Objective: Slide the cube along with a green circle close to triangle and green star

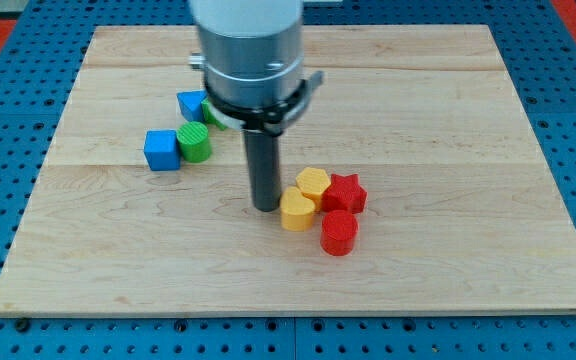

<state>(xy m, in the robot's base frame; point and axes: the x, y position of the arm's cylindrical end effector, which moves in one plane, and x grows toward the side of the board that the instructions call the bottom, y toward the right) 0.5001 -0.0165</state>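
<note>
Tip [265,207] touches yellow heart [297,211] at its 9 o'clock; blue cube [162,150] and green cylinder [195,143] sit paired at 10 o'clock. No hand fitted, nothing held.

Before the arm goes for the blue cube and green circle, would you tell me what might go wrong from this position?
My tip rests right beside the yellow heart, in a tight cluster with the yellow hexagon, red star and red cylinder; a sideways start would likely scatter them.

The blue cube and green circle touch side by side, so an off-centre push may split the pair.

The arm hides part of the green star, making the goal hard to judge.
</note>
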